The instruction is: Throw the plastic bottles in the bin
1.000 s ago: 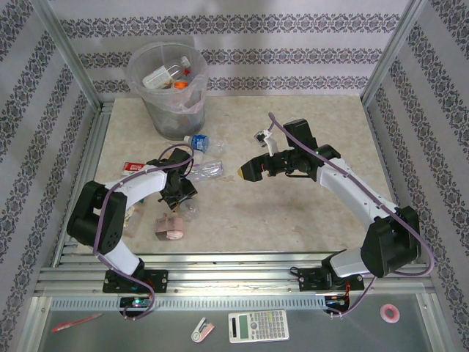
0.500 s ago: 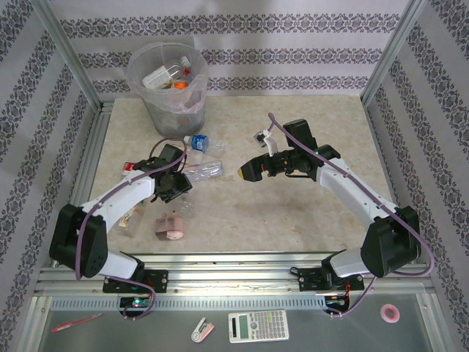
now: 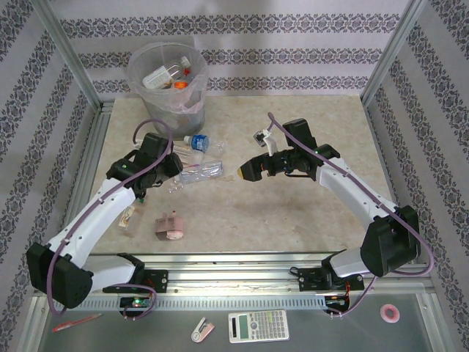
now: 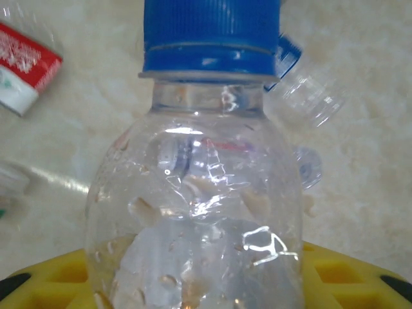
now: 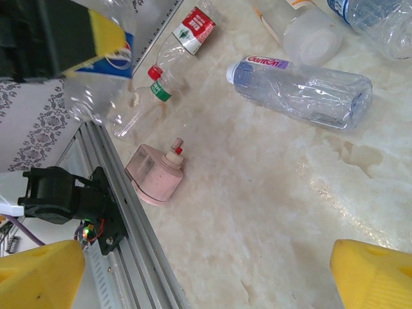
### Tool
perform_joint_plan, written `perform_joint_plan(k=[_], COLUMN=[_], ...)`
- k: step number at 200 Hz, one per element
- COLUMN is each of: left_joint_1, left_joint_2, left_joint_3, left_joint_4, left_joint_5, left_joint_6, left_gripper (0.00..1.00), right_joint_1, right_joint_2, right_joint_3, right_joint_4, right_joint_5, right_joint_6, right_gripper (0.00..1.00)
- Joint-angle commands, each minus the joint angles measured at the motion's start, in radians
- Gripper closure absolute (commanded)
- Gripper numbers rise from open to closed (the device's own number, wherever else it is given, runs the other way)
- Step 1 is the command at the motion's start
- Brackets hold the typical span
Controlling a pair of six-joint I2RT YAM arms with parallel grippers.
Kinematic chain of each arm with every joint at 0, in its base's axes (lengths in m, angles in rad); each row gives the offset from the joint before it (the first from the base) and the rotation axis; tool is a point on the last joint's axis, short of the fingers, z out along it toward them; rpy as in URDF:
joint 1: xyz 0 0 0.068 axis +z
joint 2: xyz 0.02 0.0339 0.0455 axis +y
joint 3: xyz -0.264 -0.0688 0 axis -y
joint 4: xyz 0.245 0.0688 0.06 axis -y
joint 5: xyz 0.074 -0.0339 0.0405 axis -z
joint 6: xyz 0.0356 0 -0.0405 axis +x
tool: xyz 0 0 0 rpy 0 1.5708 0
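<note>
Left gripper (image 3: 165, 163) jaws partway closed on a blue-capped clear bottle (image 4: 193, 212), just near of the bin (image 3: 141, 66) at far left; right gripper (image 3: 243, 173) mid-table, jaws wide, empty.

The left arm (image 3: 102, 209) and right arm (image 3: 352, 187) each have white links, black joints, a looping purple cable (image 3: 150, 121), yellow finger pads (image 5: 370, 273), and a black base (image 3: 135, 279) bolted at the near edge of the table (image 3: 293, 213).
</note>
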Motion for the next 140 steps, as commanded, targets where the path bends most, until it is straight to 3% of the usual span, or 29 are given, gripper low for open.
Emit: perform_joint_plan(k=[1,61,105,140], left_joint_1=[-0.012,-0.011,-0.013,-0.018], left_joint_2=[-0.020,0.005,0.113,0.169], left_joint_3=[0.071,0.303,0.561,0.682], left_joint_4=[0.016,0.227,0.383,0.590], left_joint_5=[-0.064,-0.118,-0.126,-0.114], left_joint_6=[0.098,0.306,0.480,0.610], left_gripper=[0.49,0.54,0.57,0.59], right_joint_1=[0.012,0.011,0.011,0.011], right_joint_2=[0.005,0.015,0.037,0.067], right_joint_3=[0.031,0.050,0.074,0.107], right_joint_4=[0.000,-0.011,-0.012,-0.006], right_joint_5=[-0.006,-0.003,0.000,-0.001], right_joint_6=[-0.010,-0.017,-0.019,-0.009], right_gripper=[0.02,0.02,0.02,0.02])
